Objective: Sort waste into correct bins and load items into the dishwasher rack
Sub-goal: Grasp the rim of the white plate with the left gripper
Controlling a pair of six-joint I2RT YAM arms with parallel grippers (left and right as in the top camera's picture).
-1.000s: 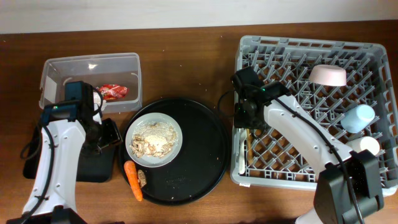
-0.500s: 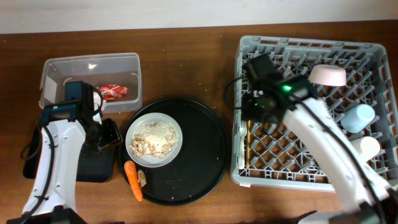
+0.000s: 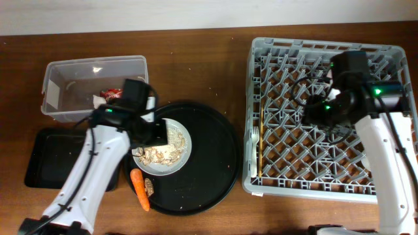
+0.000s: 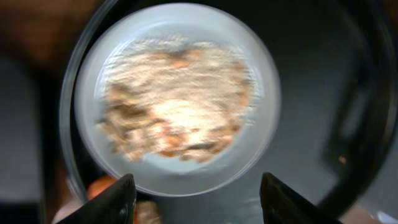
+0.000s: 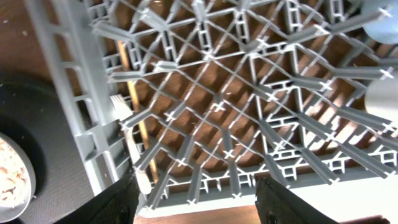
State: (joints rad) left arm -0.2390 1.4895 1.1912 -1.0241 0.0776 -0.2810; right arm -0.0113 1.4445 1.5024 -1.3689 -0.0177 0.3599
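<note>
The left claw (image 4: 199, 202), jaws apart, hung over plate (image 4: 261, 74) of scraps (image 4: 174, 106); right claw (image 5: 202, 199), likewise apart, over rack (image 5: 74, 99). Overhead alone showed wrapper (image 3: 112, 93) lying in tub (image 3: 65, 72) on counter (image 3: 196, 65).

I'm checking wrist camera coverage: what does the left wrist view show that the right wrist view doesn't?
Only the left wrist: the whole white plate with its beige food scraps, and the orange carrot. Only the right wrist: the grey dishwasher rack, with the white fork and wooden chopsticks lying in it. Both: the round black tray, and the plate, though the right wrist catches just its edge.
</note>
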